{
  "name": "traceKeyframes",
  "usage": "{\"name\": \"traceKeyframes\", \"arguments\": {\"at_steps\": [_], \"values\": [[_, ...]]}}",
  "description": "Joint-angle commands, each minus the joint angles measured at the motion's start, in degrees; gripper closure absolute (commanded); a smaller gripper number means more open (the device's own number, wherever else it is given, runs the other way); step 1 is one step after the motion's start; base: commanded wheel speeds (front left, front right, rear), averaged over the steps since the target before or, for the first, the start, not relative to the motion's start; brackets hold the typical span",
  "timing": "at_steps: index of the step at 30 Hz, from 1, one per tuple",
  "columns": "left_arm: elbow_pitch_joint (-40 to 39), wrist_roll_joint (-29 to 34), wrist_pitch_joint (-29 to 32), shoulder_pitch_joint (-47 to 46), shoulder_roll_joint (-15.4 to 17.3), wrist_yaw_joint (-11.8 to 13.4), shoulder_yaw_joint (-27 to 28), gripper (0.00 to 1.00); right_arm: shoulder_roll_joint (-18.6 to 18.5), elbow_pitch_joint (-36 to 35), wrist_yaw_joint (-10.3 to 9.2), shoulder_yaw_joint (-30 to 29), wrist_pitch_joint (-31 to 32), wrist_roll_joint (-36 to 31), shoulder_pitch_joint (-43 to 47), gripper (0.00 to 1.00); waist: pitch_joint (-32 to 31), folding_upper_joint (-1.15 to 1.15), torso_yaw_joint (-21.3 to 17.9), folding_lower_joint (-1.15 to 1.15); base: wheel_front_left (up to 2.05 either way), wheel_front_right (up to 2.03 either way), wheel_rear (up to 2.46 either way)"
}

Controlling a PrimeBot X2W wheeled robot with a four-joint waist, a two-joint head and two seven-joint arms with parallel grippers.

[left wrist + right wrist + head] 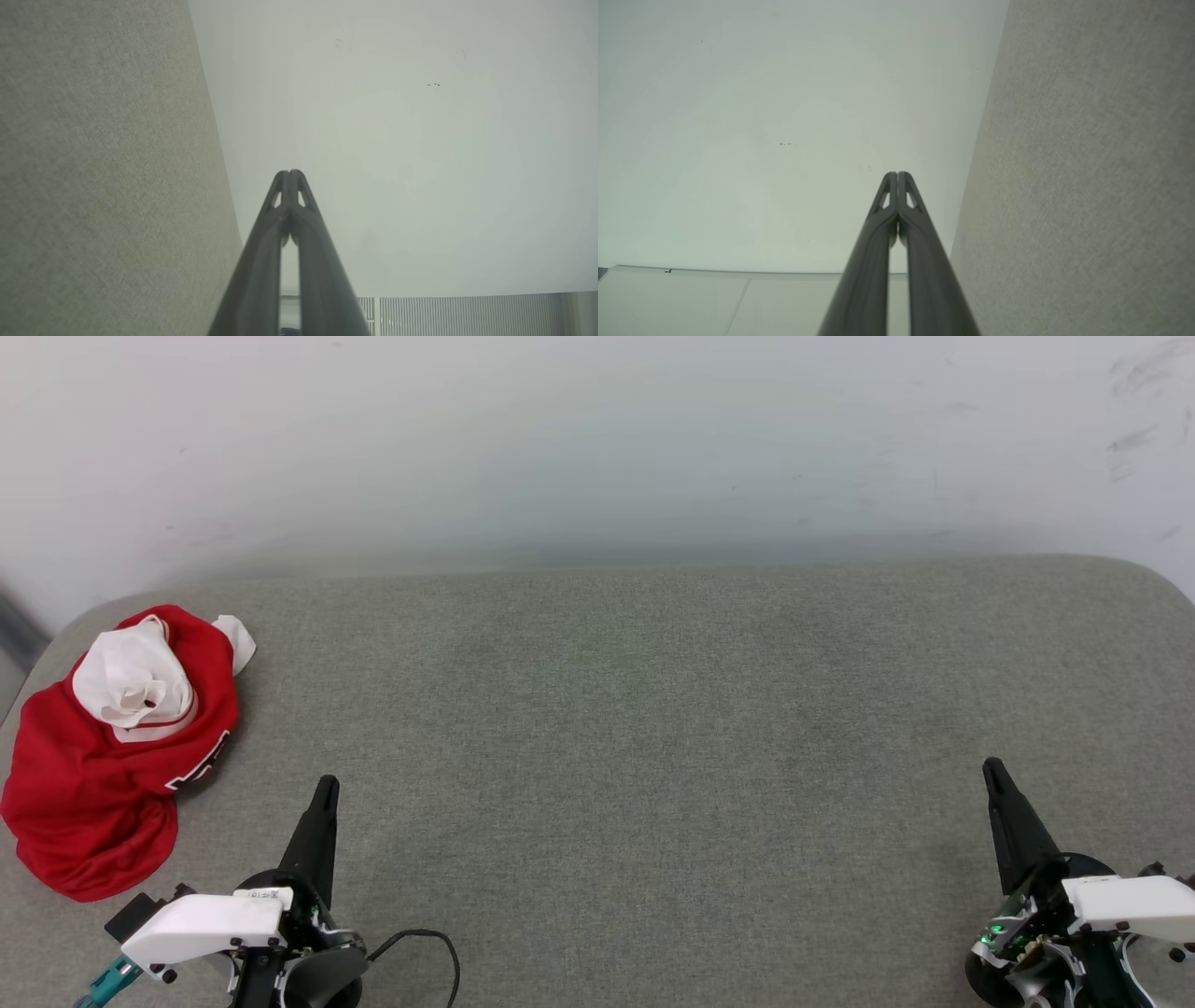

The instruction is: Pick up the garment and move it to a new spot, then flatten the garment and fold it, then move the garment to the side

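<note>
The garment [103, 775] lies crumpled in a heap at the far left of the grey padded surface [616, 728], red with a bunched white sleeve on top and a strip of black lettering at its right edge. My left gripper [325, 788] is shut and empty, low on the left, its tip a short way right of the heap and apart from it. My right gripper [991, 769] is shut and empty at the lower right. In the wrist views both the left gripper [290, 173] and the right gripper [897, 175] have their tips pressed together, pointing at the wall.
A pale wall [597, 448] rises behind the surface. The surface has rounded far corners, and its left edge runs just beside the garment. A black cable [429, 947] loops near my left wrist.
</note>
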Motion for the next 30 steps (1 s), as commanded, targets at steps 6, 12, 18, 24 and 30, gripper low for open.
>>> {"name": "traceKeyframes", "arguments": {"at_steps": [6,12,18,24,30], "values": [[0.0,0.0,0.1,-0.4,0.0,-0.1,0.2,1.0,0.2,0.0,-0.02,0.0,0.0,-0.3,-0.7,1.0,0.0,0.0,0.0,0.0,0.0,0.0,0.0],[0.0,0.0,0.1,-0.4,0.0,-0.1,0.2,1.0,0.2,0.0,-0.02,0.0,0.0,-0.3,-0.7,1.0,0.0,0.0,0.0,0.0,0.0,0.0,0.0],[0.0,0.0,0.1,-0.4,0.0,-0.1,0.2,1.0,0.2,0.0,-0.02,0.0,0.0,-0.3,-0.7,1.0,0.0,0.0,0.0,0.0,0.0,0.0,0.0],[0.0,0.0,0.1,-0.4,0.0,-0.1,0.2,1.0,0.2,0.0,-0.02,0.0,0.0,-0.3,-0.7,1.0,0.0,0.0,0.0,0.0,0.0,0.0,0.0],[0.0,0.0,0.1,-0.4,0.0,-0.1,0.2,1.0,0.2,0.0,-0.02,0.0,0.0,-0.2,-0.7,1.0,0.0,0.0,0.0,0.0,0.0,0.0,0.0]]}}
